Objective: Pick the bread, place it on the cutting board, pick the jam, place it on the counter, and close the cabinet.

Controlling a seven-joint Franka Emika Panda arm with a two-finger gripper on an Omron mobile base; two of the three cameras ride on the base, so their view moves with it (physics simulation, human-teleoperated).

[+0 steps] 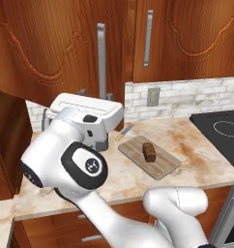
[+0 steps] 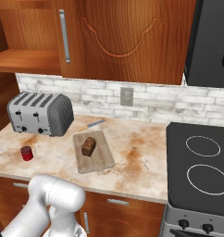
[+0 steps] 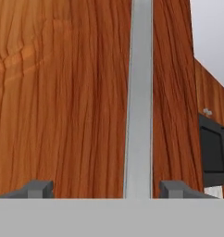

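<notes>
the bread (image 2: 88,146) lies on the cutting board (image 2: 96,161), a little toward the board's far end, and the board sits on the marbled desk (image 2: 137,152) between the toaster (image 2: 40,113) and the black stovetop (image 2: 204,162). the jam (image 2: 26,153) stands upright on the desk in front of the toaster, well apart from the board and near the front edge. a small tan-handled knife (image 2: 91,124) lies on the desk just behind the board, close to the tiled backsplash with its wall socket (image 2: 127,96).

in the hand view the gripper (image 3: 107,190) faces the cabinet (image 3: 63,102) door up close – its two dark fingertips (image 3: 39,188) stand apart on either side of the silver bar handle (image 3: 139,97), which runs straight up between them. the jaws look fairly wide and not pressed on the bar, though the tips are cut off low in the picture, so whether they touch the handle is hard to say.

in the left base view the left cabinet door hangs open, swung out over the toaster – the arm's white elbow blocks much of what is below it. in the right base view a bare wooden shelf (image 2: 26,60) of the open cabinet shows beside the shut door.
</notes>
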